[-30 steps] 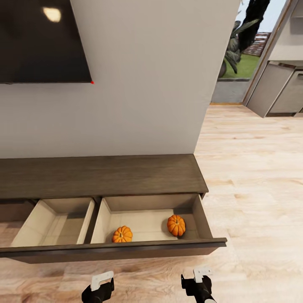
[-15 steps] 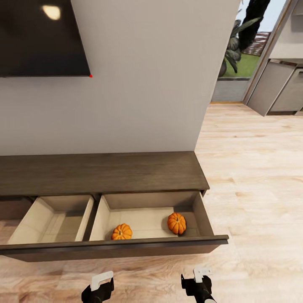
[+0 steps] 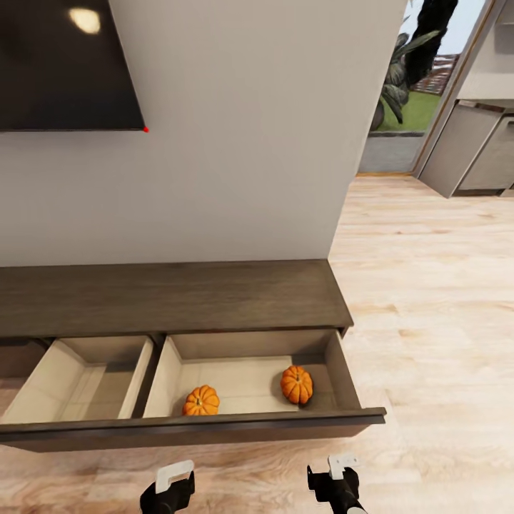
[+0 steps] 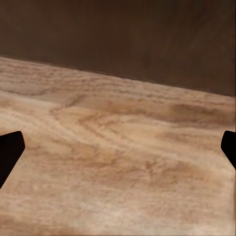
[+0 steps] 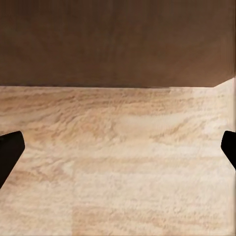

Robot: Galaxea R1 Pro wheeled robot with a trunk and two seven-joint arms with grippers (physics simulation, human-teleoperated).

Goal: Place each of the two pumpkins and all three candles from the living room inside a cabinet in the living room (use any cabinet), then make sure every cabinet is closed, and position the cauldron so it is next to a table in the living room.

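- Head view: the cabinet (image 3: 171, 296) runs along the wall with its wide drawer (image 3: 193, 421) pulled out. Both pumpkins sit in the right-hand compartment, the left pumpkin (image 3: 201, 401) close behind the drawer front, the right pumpkin (image 3: 296, 384) further back near the right wall, well apart from each other. The left compartment looks empty from here. No candles or cauldron around.
- Same view: left gripper (image 3: 173, 477) and right gripper (image 3: 343, 465) hang low in front of the drawer, holding nothing. There's a TV (image 3: 68, 64) on the wall above, wood floor (image 3: 428, 321) stretching right toward a doorway with a plant (image 3: 400, 78) outside.
- Left wrist view: fingertips (image 4: 10, 152) sit at opposite edges, so the claw is spread wide, nothing between. Floor and the dark drawer front ahead.
- Right wrist view: same deal, fingertips (image 5: 10, 150) far apart, empty, facing the drawer front over the floor.
- Handling guess: the pumpkins look light, hard and round, so they'd probably roll if the drawer gets shoved shut fast. The drawer front is stiff and flat, so I'd push on it near the middle, so the long drawer doesn't skew.
- In the way: just the drawer sticking out over the floor. Pushing it shut comes first though.
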